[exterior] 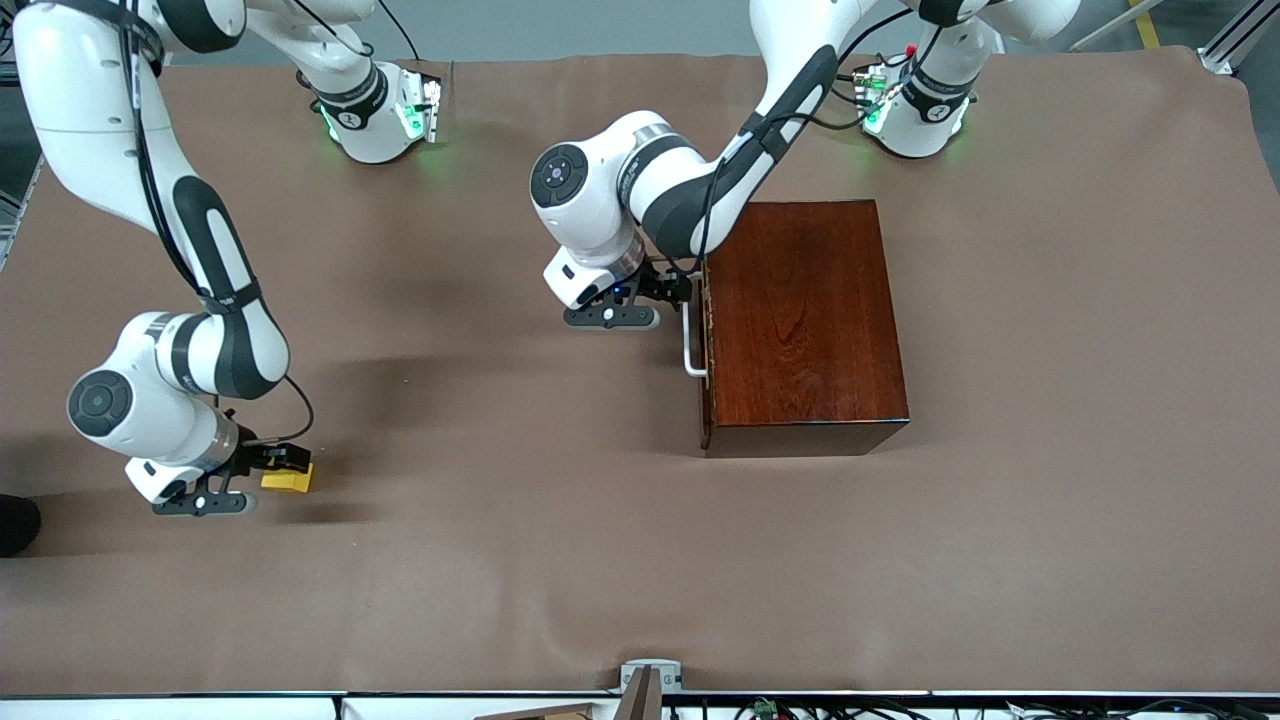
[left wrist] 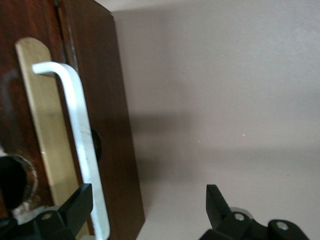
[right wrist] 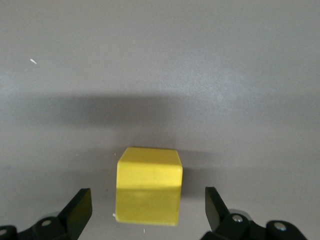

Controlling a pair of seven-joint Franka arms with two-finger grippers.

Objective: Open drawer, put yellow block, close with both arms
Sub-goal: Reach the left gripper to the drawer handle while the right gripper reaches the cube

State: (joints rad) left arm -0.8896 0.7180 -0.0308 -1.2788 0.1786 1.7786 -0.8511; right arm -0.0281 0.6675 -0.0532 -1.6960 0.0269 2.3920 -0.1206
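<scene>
The dark reddish-brown wooden box [exterior: 805, 320] stands toward the left arm's end of the table. Its drawer [left wrist: 107, 100] is shut, and the white handle [exterior: 690, 340] faces the right arm's end. My left gripper [exterior: 675, 290] is open at the handle [left wrist: 80, 140]. The bar sits just inside one finger [left wrist: 75, 205], and the other finger is well clear over the cloth. The yellow block [exterior: 288, 481] lies on the cloth near the right arm's end. My right gripper [exterior: 290, 462] is low and open around the block [right wrist: 148, 187], with both fingers apart from it.
A brown cloth [exterior: 560, 520] covers the table. A grey mount [exterior: 650, 682] sits at the table edge nearest the camera. A dark object [exterior: 15, 522] shows at the right arm's end of the table.
</scene>
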